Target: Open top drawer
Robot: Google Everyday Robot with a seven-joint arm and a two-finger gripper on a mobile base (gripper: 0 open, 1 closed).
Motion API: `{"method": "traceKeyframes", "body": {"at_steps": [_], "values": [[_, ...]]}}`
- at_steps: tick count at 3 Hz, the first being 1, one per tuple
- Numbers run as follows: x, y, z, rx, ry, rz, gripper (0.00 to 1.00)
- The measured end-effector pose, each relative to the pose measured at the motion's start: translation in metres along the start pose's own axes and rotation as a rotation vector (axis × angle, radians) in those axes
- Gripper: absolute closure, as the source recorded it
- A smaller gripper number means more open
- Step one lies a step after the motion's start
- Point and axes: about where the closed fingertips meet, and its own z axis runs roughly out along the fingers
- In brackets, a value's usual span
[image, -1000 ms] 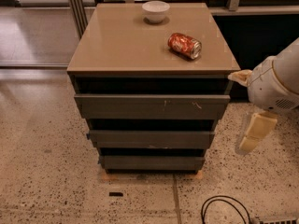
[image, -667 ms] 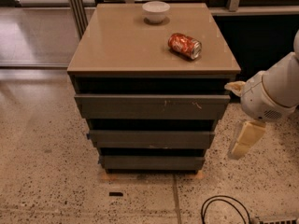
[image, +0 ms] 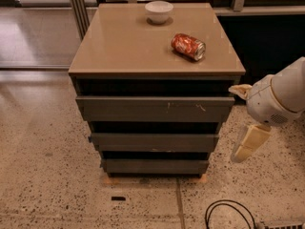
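The pincer (image: 234, 124) hangs at the right end of the top drawer (image: 152, 109). Its two pale fingers (image: 240, 90) stand wide apart and grip nothing; the upper one is near the drawer's upper right corner. The top drawer sits directly under the tabletop (image: 128, 42), with a dark gap between them. On the tabletop, a red can (image: 188, 46) lies on its side and a white bowl (image: 159, 11) stands at the far edge.

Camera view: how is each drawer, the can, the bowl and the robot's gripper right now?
top drawer: shut, no inside showing.
middle drawer: shut.
bottom drawer: shut.
can: lying on its side on the cabinet top.
bowl: upright.
gripper: open, empty, beside the top drawer's right end.
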Motion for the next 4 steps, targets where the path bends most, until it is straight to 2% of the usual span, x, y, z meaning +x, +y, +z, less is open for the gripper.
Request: {"method": "traceKeyframes", "body": {"at_steps": [1, 2, 3, 4], "values": [[-0.001, -0.012, 0.021, 0.027, -0.133, 0.008, 0.00], [-0.015, -0.033, 0.047, 0.086, -0.251, -0.042, 0.00], [-0.029, -0.049, 0.070, 0.141, -0.308, -0.114, 0.00], [-0.029, -0.049, 0.070, 0.141, -0.308, -0.114, 0.00]]}}
